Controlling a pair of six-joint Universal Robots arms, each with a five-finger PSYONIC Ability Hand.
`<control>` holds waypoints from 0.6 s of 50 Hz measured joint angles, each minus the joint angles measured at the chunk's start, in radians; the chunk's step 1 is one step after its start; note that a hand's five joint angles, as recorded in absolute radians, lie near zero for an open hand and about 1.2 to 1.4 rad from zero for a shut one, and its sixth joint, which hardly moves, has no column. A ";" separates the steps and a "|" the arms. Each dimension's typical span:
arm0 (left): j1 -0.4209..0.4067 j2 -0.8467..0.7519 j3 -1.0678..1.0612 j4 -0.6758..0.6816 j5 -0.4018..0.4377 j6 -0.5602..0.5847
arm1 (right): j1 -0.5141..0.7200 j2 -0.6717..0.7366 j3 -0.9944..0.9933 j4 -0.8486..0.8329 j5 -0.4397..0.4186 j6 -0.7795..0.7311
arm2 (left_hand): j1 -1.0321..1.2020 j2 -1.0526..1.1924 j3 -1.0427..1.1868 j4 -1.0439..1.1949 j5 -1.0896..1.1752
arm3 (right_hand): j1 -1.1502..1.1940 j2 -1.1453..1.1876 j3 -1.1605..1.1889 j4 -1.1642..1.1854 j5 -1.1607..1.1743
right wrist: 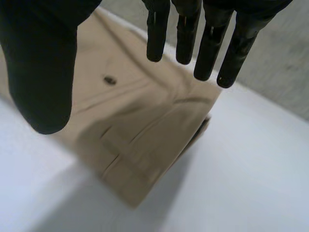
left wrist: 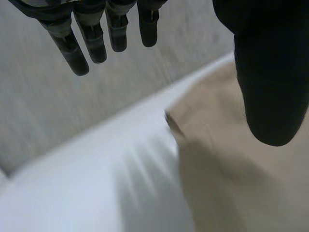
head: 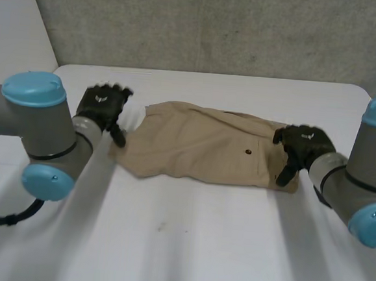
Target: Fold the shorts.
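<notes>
Shorts: I see the tan shorts (head: 200, 148) lying flat across the middle of the white table (head: 180, 244), nearer its far edge than its near one.
Left hand: my left hand (head: 102, 110) is at the shorts' left end, fingers (left wrist: 72, 53) straight and wide of the thumb, holding nothing.
Right hand: my right hand (head: 303, 147) is over the shorts' right end, fingers (right wrist: 208, 53) straight, thumb wide apart, gripping nothing.
Button: a dark button (right wrist: 109, 80) shows on the cloth near the right hand.

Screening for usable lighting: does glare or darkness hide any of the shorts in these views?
Head view: shorts evenly lit, button plain; the table is bright but not washing them out. Left wrist view: cloth corner distinct against the table. Right wrist view: button and pocket seam readable.
</notes>
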 measured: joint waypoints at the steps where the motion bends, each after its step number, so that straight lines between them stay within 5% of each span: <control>1: 0.003 -0.001 -0.001 -0.011 0.000 -0.005 | -0.001 0.004 0.004 -0.005 -0.002 0.002 | 0.000 0.000 0.000 0.000 0.000 | 0.000 0.000 0.000 0.000 0.000; 12: 0.049 -0.001 -0.057 -0.080 0.002 -0.034 | -0.018 0.134 0.033 -0.186 -0.013 -0.060 | 0.000 0.000 0.000 0.000 0.000 | 0.141 0.178 0.168 0.166 0.154; 15: 0.051 0.007 -0.074 -0.074 0.002 -0.032 | -0.025 0.163 0.022 -0.209 0.002 -0.104 | 0.000 0.000 0.000 0.000 0.000 | 0.273 0.320 0.311 0.308 0.292; 16: 0.051 0.010 -0.079 -0.072 0.002 -0.032 | -0.029 0.169 0.020 -0.215 0.009 -0.116 | 0.000 0.000 0.000 0.000 0.000 | 0.498 0.646 0.627 0.634 0.587; 17: 0.051 0.013 -0.083 -0.071 0.002 -0.032 | -0.031 0.172 0.019 -0.218 0.014 -0.122 | 0.000 0.000 0.000 0.000 0.000 | 0.549 0.736 0.712 0.727 0.667; 30: 0.052 0.066 -0.123 -0.069 0.002 -0.032 | -0.113 0.067 0.013 -0.200 0.095 -0.258 | 0.000 0.000 0.000 0.000 0.000 | 0.610 0.786 0.757 0.792 0.732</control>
